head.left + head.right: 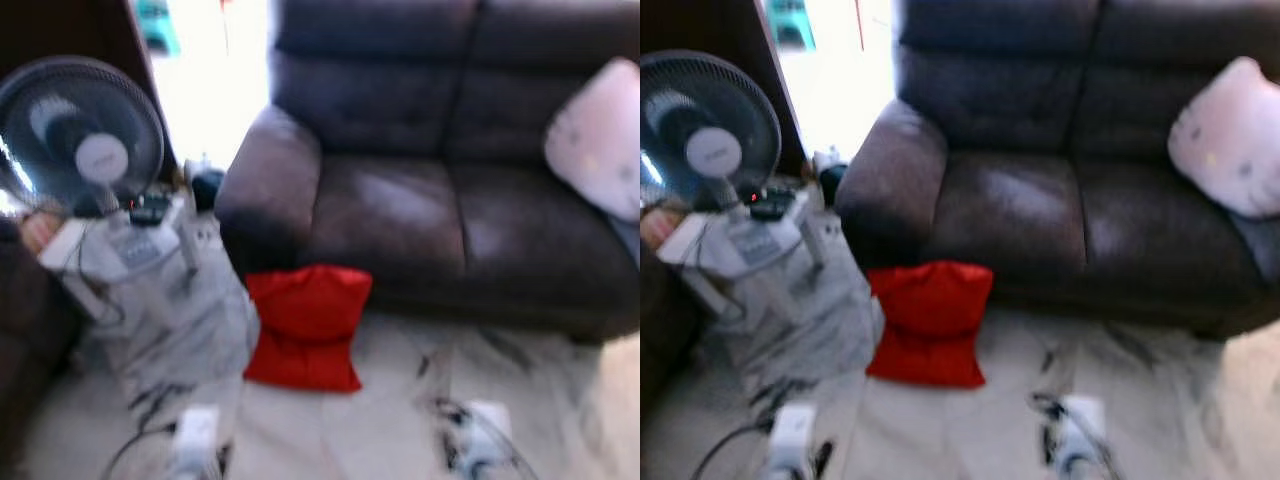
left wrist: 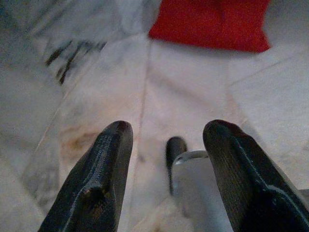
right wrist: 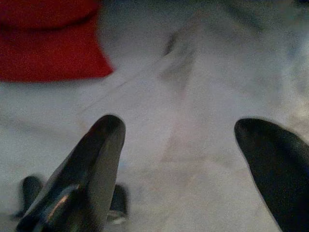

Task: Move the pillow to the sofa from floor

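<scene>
Marble floor (image 1: 380,420) spreads across the lower frame; a dark sofa (image 1: 440,190) fills the upper right, a pale cushion (image 1: 600,140) at its right edge; a fan (image 1: 80,135) stands upper left; the red pillow (image 1: 306,326) lies at lower centre on the floor, leaning against the sofa's base; the left gripper (image 2: 166,159) and right gripper (image 3: 178,154) hang spread apart, grasping nothing.

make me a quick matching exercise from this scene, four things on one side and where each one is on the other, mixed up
Things:
1. red pillow
2. pale pink pillow
3. fan
4. left gripper

Places:
A. on the sofa seat, far right
B. left of the sofa, beside its armrest
C. on the floor, leaning against the sofa front
D. open above bare floor, short of the red pillow

Pairs: 1-C, 2-A, 3-B, 4-D
</scene>
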`<state>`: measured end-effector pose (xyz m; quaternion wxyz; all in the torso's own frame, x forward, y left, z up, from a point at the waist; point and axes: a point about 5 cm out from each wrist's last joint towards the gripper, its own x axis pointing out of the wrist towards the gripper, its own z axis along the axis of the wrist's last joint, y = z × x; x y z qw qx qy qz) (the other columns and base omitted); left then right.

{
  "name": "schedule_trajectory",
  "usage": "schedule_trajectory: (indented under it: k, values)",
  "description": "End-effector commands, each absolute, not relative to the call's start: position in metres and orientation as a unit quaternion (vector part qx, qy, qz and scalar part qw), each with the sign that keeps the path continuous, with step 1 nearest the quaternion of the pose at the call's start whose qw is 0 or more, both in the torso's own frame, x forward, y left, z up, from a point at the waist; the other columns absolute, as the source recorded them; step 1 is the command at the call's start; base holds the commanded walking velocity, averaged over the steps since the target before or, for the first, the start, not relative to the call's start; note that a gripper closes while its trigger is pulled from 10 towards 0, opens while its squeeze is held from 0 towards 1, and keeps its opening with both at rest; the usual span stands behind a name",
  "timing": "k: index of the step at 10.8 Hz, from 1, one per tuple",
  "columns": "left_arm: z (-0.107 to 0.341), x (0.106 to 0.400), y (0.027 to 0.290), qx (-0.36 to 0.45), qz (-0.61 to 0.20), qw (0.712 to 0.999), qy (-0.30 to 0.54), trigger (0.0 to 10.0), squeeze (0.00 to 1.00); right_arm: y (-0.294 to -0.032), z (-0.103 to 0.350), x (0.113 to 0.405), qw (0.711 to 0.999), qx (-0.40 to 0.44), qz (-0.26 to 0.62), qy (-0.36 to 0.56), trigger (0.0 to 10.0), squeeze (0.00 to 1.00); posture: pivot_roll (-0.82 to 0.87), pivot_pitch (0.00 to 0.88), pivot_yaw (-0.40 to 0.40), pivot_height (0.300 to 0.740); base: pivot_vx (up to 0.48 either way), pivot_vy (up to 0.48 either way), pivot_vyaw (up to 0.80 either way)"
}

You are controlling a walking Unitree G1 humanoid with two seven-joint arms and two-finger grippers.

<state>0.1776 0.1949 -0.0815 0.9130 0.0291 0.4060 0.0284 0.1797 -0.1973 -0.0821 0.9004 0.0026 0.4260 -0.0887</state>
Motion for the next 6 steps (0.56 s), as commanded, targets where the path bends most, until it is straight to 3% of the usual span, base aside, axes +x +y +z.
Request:
schedule_trajectory:
  k: [1,5,6]
  values:
    - [-0.0824,0.1778,0.1904,0.026,0.024,0.912,0.410,10.0,0.00,-0.2065,-0.0830,0.1746,0.897,-0.003,-0.099,0.430,10.0,0.00,0.04,0.039,-0.035,0.740,0.371,0.000,0.00]
    - [-0.0824,0.1778,0.1901,0.025,0.024,0.912,0.409,10.0,0.00,-0.2069,-0.0829,0.1751,0.896,-0.015,-0.089,0.434,10.0,0.00,0.04,0.033,-0.038,0.740,0.373,0.000,0.00]
    - [-0.0824,0.1778,0.1900,0.025,0.024,0.912,0.409,10.0,0.00,-0.2069,-0.0828,0.1753,0.896,-0.017,-0.086,0.435,10.0,0.00,0.04,0.034,-0.038,0.740,0.379,0.000,0.57]
